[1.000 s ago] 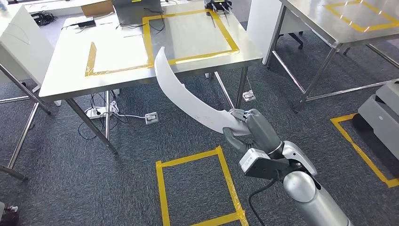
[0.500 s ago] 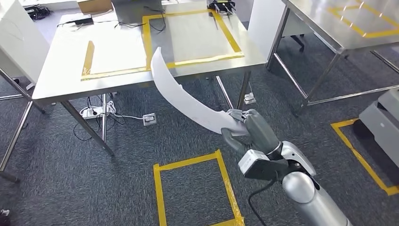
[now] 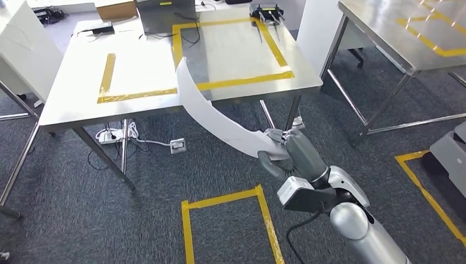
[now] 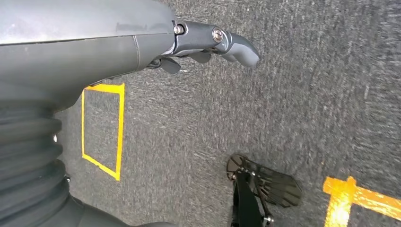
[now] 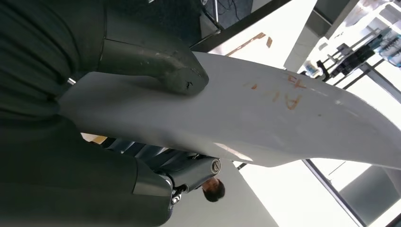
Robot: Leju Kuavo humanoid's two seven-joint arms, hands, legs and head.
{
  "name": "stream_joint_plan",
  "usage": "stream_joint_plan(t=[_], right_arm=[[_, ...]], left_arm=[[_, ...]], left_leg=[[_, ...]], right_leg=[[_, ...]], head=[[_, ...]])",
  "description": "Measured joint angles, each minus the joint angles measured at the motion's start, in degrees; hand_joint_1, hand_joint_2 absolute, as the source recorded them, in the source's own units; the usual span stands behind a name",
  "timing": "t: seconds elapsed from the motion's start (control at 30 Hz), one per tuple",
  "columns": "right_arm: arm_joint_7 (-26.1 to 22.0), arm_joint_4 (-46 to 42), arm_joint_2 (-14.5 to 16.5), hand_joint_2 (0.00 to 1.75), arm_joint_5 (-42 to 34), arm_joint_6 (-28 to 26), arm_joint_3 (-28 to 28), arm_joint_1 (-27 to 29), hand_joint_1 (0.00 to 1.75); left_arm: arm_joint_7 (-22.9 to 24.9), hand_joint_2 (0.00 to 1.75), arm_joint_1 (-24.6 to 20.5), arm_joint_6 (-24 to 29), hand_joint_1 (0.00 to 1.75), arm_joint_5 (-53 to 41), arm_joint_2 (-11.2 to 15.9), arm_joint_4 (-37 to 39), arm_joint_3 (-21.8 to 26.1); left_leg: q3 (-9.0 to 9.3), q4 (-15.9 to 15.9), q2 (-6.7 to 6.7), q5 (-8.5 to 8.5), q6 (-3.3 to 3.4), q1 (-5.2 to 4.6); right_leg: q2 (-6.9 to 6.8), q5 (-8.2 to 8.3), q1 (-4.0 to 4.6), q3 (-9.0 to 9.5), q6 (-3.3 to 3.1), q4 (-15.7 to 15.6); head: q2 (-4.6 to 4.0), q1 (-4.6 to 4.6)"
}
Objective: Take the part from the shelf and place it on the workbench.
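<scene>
The part (image 3: 220,118) is a long, curved white panel. My right hand (image 3: 291,151) grips its lower end, and it rises to the upper left in the head view. Its tip overlaps the front edge of the steel workbench (image 3: 137,66), which carries a yellow taped rectangle (image 3: 277,52). Up close in the right wrist view, the part (image 5: 265,127) has faint red marks and my thumb (image 5: 161,66) presses on its face. My left hand (image 4: 142,42) hangs over the grey carpet and holds nothing.
A laptop (image 3: 165,14), a cardboard box (image 3: 115,8) and a black device (image 3: 267,11) sit at the bench's far side. Power strips and cables (image 3: 115,132) lie under it. A second steel table (image 3: 384,27) stands right; a taped yellow square (image 3: 231,225) marks the floor.
The whole view has shifted as I move: the workbench sits lower and closer in the picture. The part's tip still reaches over the bench's front edge. My right hand keeps its hold.
</scene>
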Motion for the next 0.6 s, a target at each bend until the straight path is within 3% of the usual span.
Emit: stream_joint_plan(t=[0.07, 0.17, 0.23, 0.27, 0.3, 0.33, 0.4, 0.43, 0.53, 0.6], right_arm=[[0.19, -0.11, 0.0, 1.75, 0.05, 0.0, 0.1, -0.1, 1.75], [0.4, -0.18, 0.0, 1.75, 0.06, 0.0, 0.22, -0.13, 1.75], [0.45, -0.18, 0.0, 1.75, 0.06, 0.03, 0.33, -0.06, 1.75], [0.48, -0.18, 0.0, 1.75, 0.06, 0.08, 0.37, -0.05, 1.75], [0.5, -0.18, 0.01, 1.75, 0.06, 0.12, 0.4, -0.05, 1.75], [0.51, -0.16, 0.02, 1.75, 0.06, 0.17, 0.44, -0.08, 1.75], [0.55, -0.01, 0.08, 1.75, 0.08, 0.26, 0.58, -0.27, 1.75], [0.57, 0.1, 0.14, 1.75, 0.08, 0.31, 0.69, -0.47, 1.75], [0.62, 0.62, 0.3, 1.75, 0.07, 0.57, 1.08, -1.72, 1.75], [0.76, 1.4, 0.42, 1.75, 0.08, 0.96, 1.36, -2.98, 1.75]], left_arm=[[-0.03, 1.75, -0.14, -0.01, 0.0, -0.06, -0.07, 0.01, -0.03], [-0.03, 1.75, -0.18, -0.02, 0.0, -0.21, -0.1, 0.01, -0.09], [-0.03, 1.75, 0.0, -0.02, 0.0, -0.37, -0.02, 0.01, -0.12], [-0.02, 1.75, 0.07, -0.02, 0.0, -0.45, 0.03, 0.01, -0.14], [0.0, 1.75, 0.11, -0.02, 0.0, -0.52, 0.08, 0.01, -0.18], [0.03, 1.75, 0.2, -0.02, 0.0, -0.61, 0.1, 0.02, -0.21], [0.13, 1.75, 0.31, 0.0, 0.0, -0.71, 0.14, 0.05, -0.32], [0.23, 1.75, 0.35, 0.01, 0.0, -0.78, 0.15, 0.05, -0.35], [0.44, 1.75, 0.24, 0.03, 0.0, -1.02, 0.17, 0.03, -0.44], [0.42, 1.75, 0.13, 0.03, 0.0, -1.12, 0.17, 0.03, -0.57]], left_leg=[[-1.13, 3.22, 0.26, -0.23, -0.63, 0.06], [-7.18, 12.08, 0.52, -3.64, -1.56, 0.29], [-10.34, 14.37, 0.61, -4.94, -1.74, 0.4], [-10.75, 13.0, 0.68, -4.08, -1.78, 0.46], [-10.39, 10.08, 0.79, -2.02, -1.85, 0.54], [-9.75, 6.39, 0.98, 1.27, -1.91, 0.67], [-8.86, 1.4, 1.41, 5.58, -1.38, 0.62], [-8.71, 0.41, 1.5, 6.48, -0.85, 0.54], [-7.46, -0.16, 1.16, 5.72, 0.72, 0.53], [-5.97, -0.77, 0.92, 5.04, 1.43, 0.58]], right_leg=[[-0.03, -0.54, -0.22, 1.71, -0.84, -0.47], [-0.12, -2.15, -0.4, 3.79, -1.27, -0.62], [0.0, -3.43, -0.58, 5.26, -1.09, -0.61], [0.05, -4.15, -0.74, 6.18, -0.91, -0.61], [0.05, -4.91, -0.92, 7.19, -0.66, -0.61], [0.03, -5.7, -1.05, 8.04, -0.35, -0.62], [0.06, -7.14, -1.09, 9.31, 0.5, -0.67], [0.1, -7.55, -1.03, 9.74, 0.97, -0.78], [0.08, -6.8, -1.06, 9.6, 2.02, 0.61], [0.0, -5.69, -1.09, 6.02, 2.28, 6.08]], head=[[0.0, -0.15], [-0.01, -0.34], [-0.01, -0.34], [-0.01, -0.34], [0.0, -0.34], [0.0, -0.37], [-0.01, -0.59], [-0.01, -0.7], [0.0, -0.73], [0.0, -0.61]])
